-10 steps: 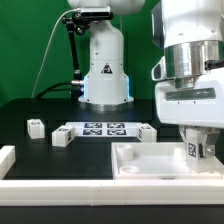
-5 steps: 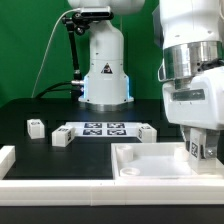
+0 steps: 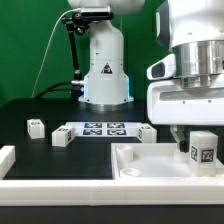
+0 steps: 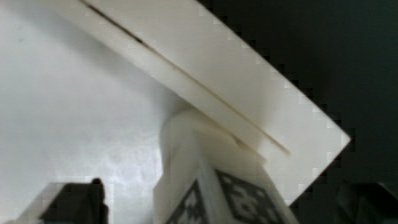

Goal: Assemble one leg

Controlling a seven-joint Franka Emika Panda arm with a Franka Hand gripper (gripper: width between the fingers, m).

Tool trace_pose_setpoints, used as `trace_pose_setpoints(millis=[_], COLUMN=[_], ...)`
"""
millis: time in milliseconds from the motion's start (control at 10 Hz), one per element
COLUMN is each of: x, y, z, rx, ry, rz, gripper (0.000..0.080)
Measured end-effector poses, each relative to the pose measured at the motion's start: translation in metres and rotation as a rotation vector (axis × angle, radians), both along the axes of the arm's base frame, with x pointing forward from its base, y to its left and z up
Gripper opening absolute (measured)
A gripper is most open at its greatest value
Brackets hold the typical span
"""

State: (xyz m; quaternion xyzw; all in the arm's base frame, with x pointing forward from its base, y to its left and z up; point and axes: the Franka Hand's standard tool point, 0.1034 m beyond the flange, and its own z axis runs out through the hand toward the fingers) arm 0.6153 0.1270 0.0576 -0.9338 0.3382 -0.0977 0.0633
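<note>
My gripper (image 3: 201,138) is at the exterior view's right, open above a small white leg (image 3: 204,152) with a black-and-white tag facing the camera. The leg stands upright on the right end of the large white recessed piece (image 3: 145,162). In the wrist view the leg (image 4: 210,160) stands between my dark fingertips (image 4: 75,203), with the white piece's surface and ridge (image 4: 107,110) beneath it. Three more small white legs lie on the black table: one at far left (image 3: 35,126), one beside it (image 3: 60,137), one near the middle (image 3: 146,131).
The marker board (image 3: 103,129) lies on the black table between the loose legs. The robot base (image 3: 104,65) stands behind it. A white rail (image 3: 6,158) runs along the front and left of the work area.
My gripper has shifted a little to the exterior view's right and turned with the leg in it, then let it go. The leg's tag now faces the camera more squarely.
</note>
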Motion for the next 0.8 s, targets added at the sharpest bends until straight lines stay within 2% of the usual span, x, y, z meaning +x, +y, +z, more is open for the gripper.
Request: trace_pose_setpoints(millis=[500,600,700,800], x=[0.0027,0.0036,0.0034,0.0034], y=[-0.0027,-0.0057,-0.0052,-0.0052], z=[0.0013,0.0015,0.0014,0.0014], rx=[-0.169,-0.190,-0.190,-0.190], ry=[-0.027,-0.030,-0.031,-0.031], rz=[0.617,0.694,0.693,0.692], gripper=[0.0649,0.0649,0.0644,0.0523])
